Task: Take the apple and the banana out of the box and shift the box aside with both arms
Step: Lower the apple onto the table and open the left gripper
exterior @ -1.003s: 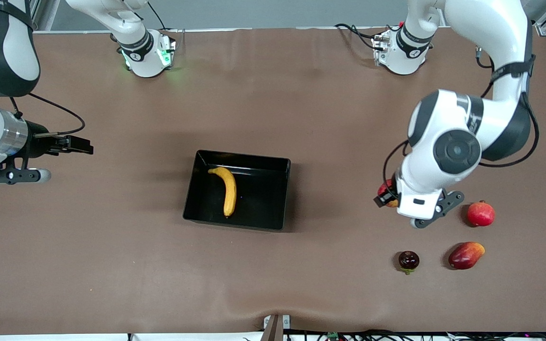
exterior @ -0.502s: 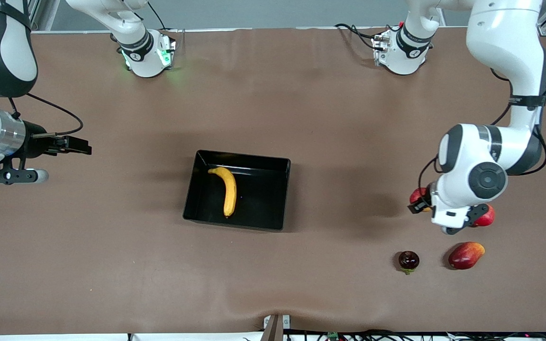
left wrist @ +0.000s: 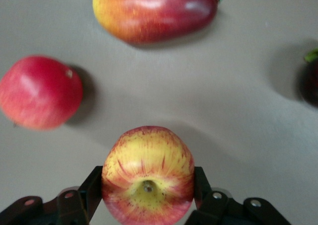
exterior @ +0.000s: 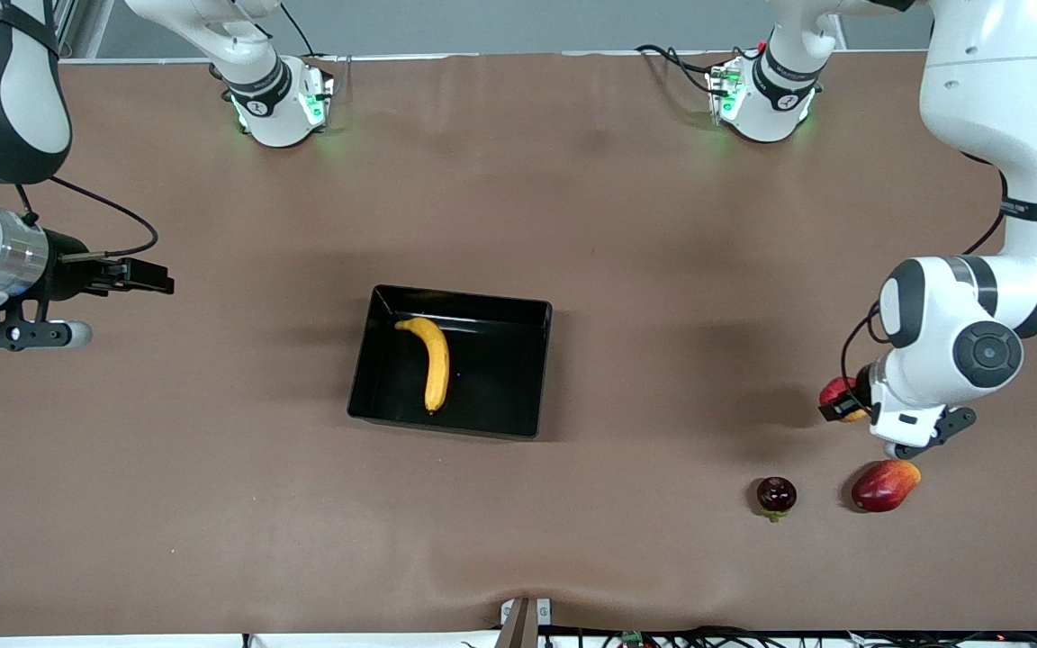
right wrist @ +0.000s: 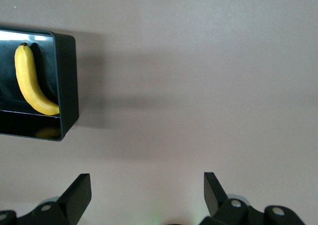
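While the right arm waits at the left edge of the front view, its right gripper (exterior: 154, 275) hangs over bare bench (exterior: 212, 504) with its jaws apart; the right wrist view shows the two fingers (right wrist: 79, 190) spread wide with nothing between them.

At the centre of the front view sits the black box (exterior: 536, 378), a shallow tray. Inside it lies the banana (exterior: 433, 360), along the wall toward the right arm's end of the bench.

At the lower right of the front view, the left gripper (exterior: 843, 405) has its jaws clamped on the apple (exterior: 839, 394), held above the bench. The left wrist view shows the streaked red-and-yellow apple (left wrist: 148, 175) pinched between both fingers (left wrist: 92, 190).

Near it on the bench are a plain red pomegranate (left wrist: 39, 92), a red-yellow mango (exterior: 884, 485), and a small dark fruit (exterior: 776, 495) beside the mango, low in the front view.
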Controlling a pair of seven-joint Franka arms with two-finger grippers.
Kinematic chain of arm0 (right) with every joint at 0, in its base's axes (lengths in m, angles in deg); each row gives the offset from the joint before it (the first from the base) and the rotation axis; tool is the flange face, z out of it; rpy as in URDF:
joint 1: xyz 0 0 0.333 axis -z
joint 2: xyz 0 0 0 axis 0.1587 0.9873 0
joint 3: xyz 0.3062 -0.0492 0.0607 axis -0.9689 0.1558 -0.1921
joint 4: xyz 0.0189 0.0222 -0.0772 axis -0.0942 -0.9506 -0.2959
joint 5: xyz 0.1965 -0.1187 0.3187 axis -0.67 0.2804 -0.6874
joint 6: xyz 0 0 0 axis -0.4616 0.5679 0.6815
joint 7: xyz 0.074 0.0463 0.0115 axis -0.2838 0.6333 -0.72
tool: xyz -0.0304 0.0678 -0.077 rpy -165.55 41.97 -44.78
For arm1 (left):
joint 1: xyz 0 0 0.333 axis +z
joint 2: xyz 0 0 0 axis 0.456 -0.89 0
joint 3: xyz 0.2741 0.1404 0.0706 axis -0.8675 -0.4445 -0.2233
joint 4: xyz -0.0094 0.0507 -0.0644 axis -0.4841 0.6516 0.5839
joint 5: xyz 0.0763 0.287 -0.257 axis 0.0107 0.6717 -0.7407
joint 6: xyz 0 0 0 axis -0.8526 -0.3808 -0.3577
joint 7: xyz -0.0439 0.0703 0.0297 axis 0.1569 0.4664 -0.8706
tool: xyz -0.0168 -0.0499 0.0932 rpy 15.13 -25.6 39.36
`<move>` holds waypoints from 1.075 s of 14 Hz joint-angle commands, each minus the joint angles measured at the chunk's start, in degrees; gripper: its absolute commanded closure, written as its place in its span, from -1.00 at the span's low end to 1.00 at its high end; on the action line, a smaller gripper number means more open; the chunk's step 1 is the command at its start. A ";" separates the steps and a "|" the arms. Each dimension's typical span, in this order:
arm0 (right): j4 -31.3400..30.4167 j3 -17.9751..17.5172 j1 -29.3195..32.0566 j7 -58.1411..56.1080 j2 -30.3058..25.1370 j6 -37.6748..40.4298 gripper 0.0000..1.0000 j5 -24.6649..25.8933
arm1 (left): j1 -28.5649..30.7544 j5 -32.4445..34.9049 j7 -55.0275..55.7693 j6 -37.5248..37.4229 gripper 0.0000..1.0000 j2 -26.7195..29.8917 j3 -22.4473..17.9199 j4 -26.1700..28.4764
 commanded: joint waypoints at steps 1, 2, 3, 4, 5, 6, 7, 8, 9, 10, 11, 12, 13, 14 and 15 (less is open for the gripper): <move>1.34 -0.17 0.10 0.68 0.44 0.62 -1.00 -0.57 | 0.22 0.92 -0.55 6.56 1.00 -3.59 0.38 -0.56; 1.51 -0.17 0.11 0.68 0.44 0.63 -1.00 -0.48 | 0.14 0.92 -0.55 8.06 1.00 -4.47 0.38 -0.56; 1.69 -0.17 0.02 0.68 0.44 0.63 -1.00 -0.57 | 0.22 0.92 -0.55 8.68 1.00 -4.91 0.38 -0.56; 1.69 -0.17 0.02 0.76 0.53 0.63 -1.00 -0.57 | 0.22 0.83 -0.46 8.78 1.00 -5.27 0.38 -0.56; 1.69 -0.17 -0.07 0.76 0.53 0.63 -1.00 -0.57 | 0.22 0.83 -0.55 8.78 0.81 -5.27 0.47 -0.38; 1.69 -0.17 -0.16 1.11 0.53 0.63 -1.00 -0.65 | 0.22 0.83 -0.46 8.78 -0.29 -5.18 0.47 -0.12; 1.69 -0.17 -0.25 1.29 0.53 0.63 -1.00 -0.66 | 0.14 0.74 0.06 8.60 -0.99 -4.83 0.47 -0.03; 1.69 -0.17 -0.33 1.29 0.53 0.71 -1.00 -0.66 | -0.04 0.65 0.50 7.91 -1.00 -3.96 0.47 0.06; 1.69 -0.17 -0.51 1.38 0.45 0.71 -1.00 -0.66 | -0.47 0.31 0.76 5.64 -1.00 -2.65 0.55 -0.03; 1.69 -0.25 -0.68 1.29 0.53 0.63 -1.00 -0.66 | -0.65 0.13 0.77 2.22 -1.00 -1.24 0.90 -0.29; 1.69 -0.17 -1.03 1.29 0.53 0.63 -1.00 -0.66 | -0.57 0.04 0.77 -0.77 -1.00 0.60 2.12 -0.47; 1.69 -0.17 -1.38 1.29 0.62 0.63 -1.00 -0.66 | -0.48 -0.05 0.85 -3.85 -1.00 2.36 3.18 -0.64; 1.69 -0.25 -1.74 1.38 0.79 0.63 -1.00 -0.57 | -0.48 -0.14 0.94 -6.40 -1.00 4.38 3.97 -0.64; 1.69 -0.25 -1.74 1.38 0.88 0.54 -1.00 -0.65 | -0.48 -0.49 1.99 -8.78 -1.00 6.22 5.46 -0.64; 1.69 -0.25 -1.65 1.38 0.88 0.36 -1.00 -0.66 | -0.57 -0.66 3.74 -10.89 -1.00 7.63 7.56 -0.64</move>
